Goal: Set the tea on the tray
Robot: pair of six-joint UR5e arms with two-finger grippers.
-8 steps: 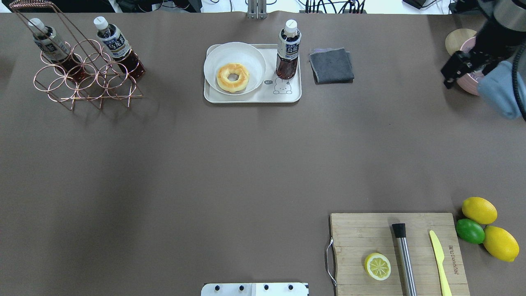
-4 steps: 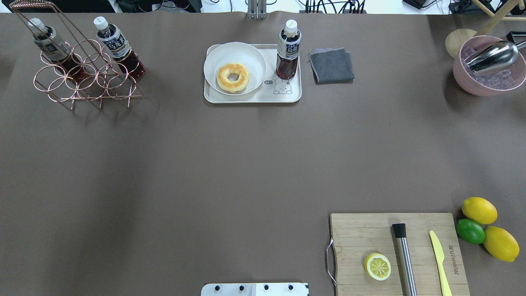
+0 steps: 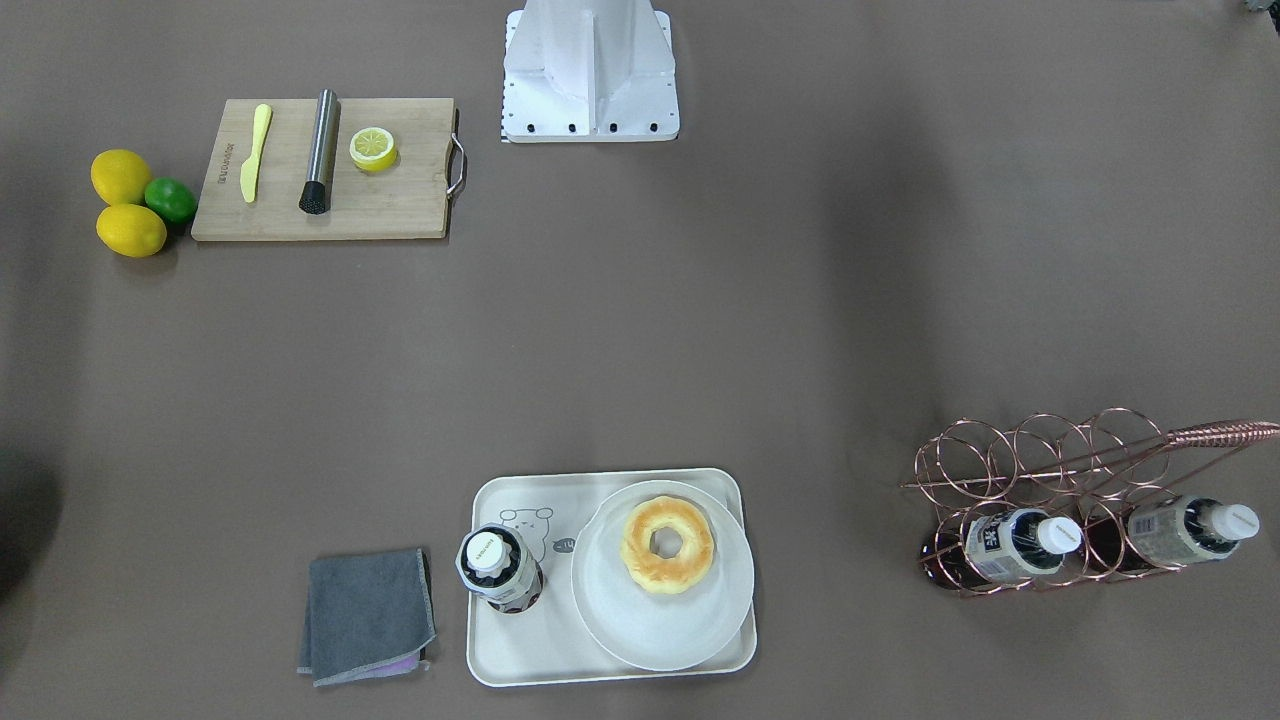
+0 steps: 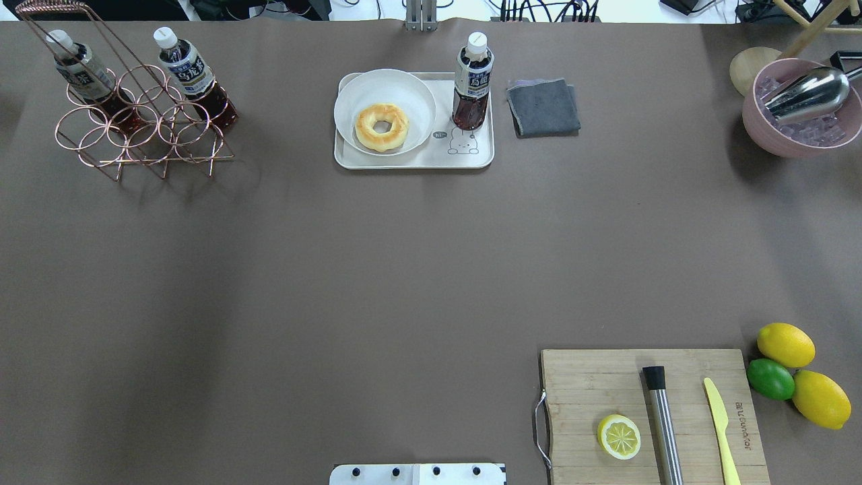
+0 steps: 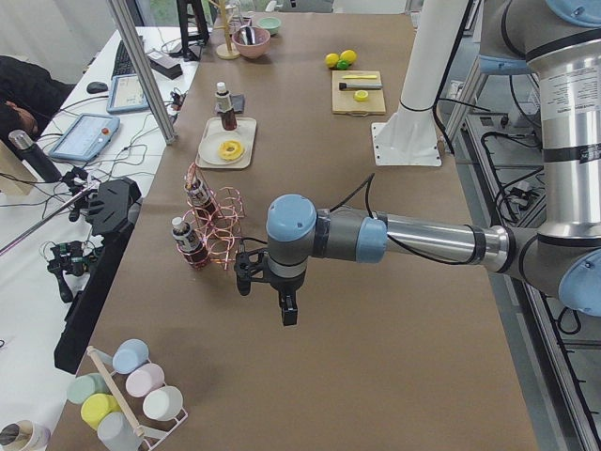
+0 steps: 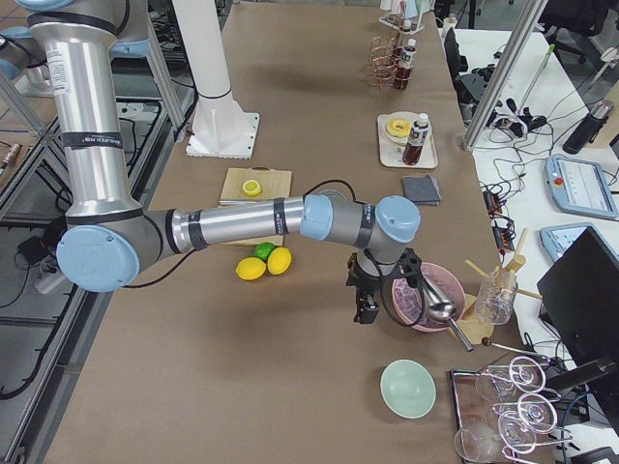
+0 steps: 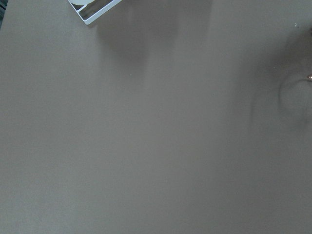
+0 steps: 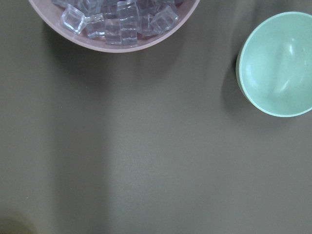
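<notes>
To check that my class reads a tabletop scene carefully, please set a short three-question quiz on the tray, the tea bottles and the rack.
1. True or false: the small clear plastic bottle of reddish-brown tea with a white cap stands upright on the cream-white rectangular tray.
2. What lies on the round white plate? A) a golden ring doughnut B) a sliced apple C) a spoon
3. How many similar bottles sit in the copper wire rack?
Key: 1 true; 2 A; 3 two.

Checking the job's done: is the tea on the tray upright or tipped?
Upright: the tea stands on the tray, white cap on top.
</notes>
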